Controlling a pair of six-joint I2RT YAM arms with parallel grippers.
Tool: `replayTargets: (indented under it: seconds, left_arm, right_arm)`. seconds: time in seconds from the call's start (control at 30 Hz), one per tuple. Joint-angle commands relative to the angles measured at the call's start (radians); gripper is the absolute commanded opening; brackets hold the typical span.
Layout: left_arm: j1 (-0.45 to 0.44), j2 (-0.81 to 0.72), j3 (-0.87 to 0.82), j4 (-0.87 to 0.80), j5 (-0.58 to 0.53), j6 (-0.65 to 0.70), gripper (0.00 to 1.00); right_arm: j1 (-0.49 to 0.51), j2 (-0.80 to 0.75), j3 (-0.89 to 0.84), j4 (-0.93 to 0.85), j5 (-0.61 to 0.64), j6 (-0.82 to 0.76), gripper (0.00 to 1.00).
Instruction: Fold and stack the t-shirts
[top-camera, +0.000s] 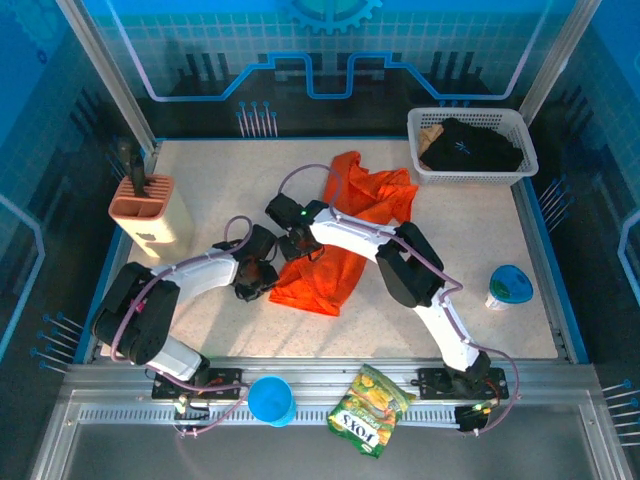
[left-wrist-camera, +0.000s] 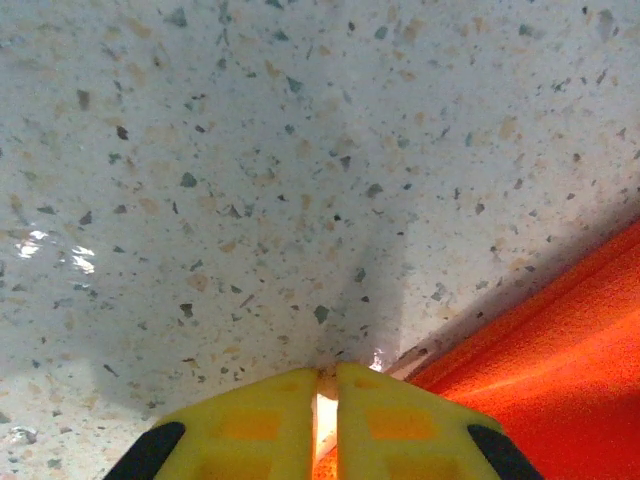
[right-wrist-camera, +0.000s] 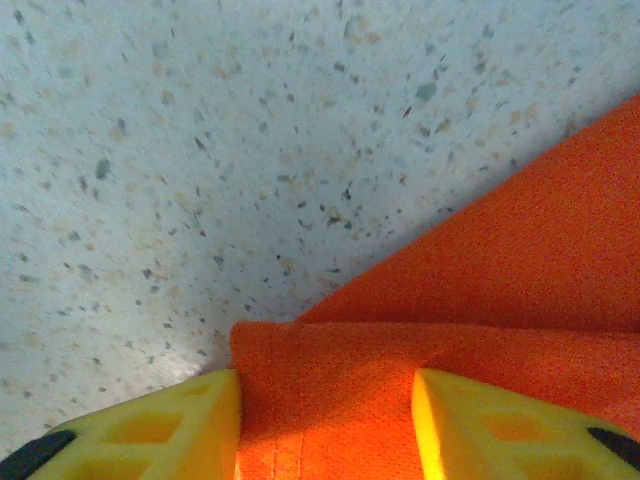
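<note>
An orange t-shirt (top-camera: 345, 245) lies crumpled in the middle of the speckled table. A black t-shirt (top-camera: 470, 145) sits in the white basket (top-camera: 417, 150) at the back right. My left gripper (top-camera: 255, 282) is at the orange shirt's near-left corner. In the left wrist view its yellow fingers (left-wrist-camera: 260, 420) are nearly shut beside the edge of that orange cloth (left-wrist-camera: 560, 340). My right gripper (top-camera: 290, 240) is at the shirt's left edge. In the right wrist view it (right-wrist-camera: 325, 375) stands open astride a fold of the orange cloth (right-wrist-camera: 520, 260).
A peach utensil holder (top-camera: 145, 208) stands at the left. A blue-lidded cup (top-camera: 509, 286) sits at the right. On the near rail lie a blue cup (top-camera: 271, 400) and a green-yellow snack bag (top-camera: 370, 410). Blue walls ring the table.
</note>
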Motion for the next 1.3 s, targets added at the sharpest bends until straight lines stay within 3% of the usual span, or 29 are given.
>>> replayTargets:
  seconds: [0.0,0.13,0.23,0.3,0.5,0.77,1.03,1.27]
  left_arm:
    - [-0.012,0.156,-0.044,0.226,0.066,-0.014,0.09]
    - [-0.016,0.183,-0.033,0.230,0.057,-0.013,0.04]
    - [-0.017,0.198,-0.031,0.230,0.045,-0.012,0.00]
    - [-0.018,0.199,-0.036,0.227,0.032,-0.014,0.00]
    - [-0.016,0.184,-0.041,0.201,-0.025,-0.011,0.00]
    - [0.022,0.201,0.059,0.137,-0.072,0.051,0.00]
    - [0.085,0.285,0.291,0.036,-0.105,0.137,0.00]
    - [0.163,0.374,0.614,-0.142,-0.191,0.250,0.00]
  right_arm:
    - [0.013,0.017,0.027,-0.036,0.012,0.015,0.41]
    - [0.014,0.017,0.027,-0.034,0.023,0.019,0.26]
    - [0.013,0.008,0.029,-0.034,0.020,0.015,0.06]
    - [0.013,-0.007,0.029,-0.041,0.019,0.014,0.00]
    - [0.013,-0.168,-0.101,-0.012,0.077,0.023,0.00]
    - [0.002,-0.616,-0.537,0.021,0.239,0.115,0.00]
    - [0.017,-1.037,-1.029,-0.004,0.248,0.434,0.00]
    - [0.121,-1.235,-1.162,-0.246,0.243,0.624,0.00]
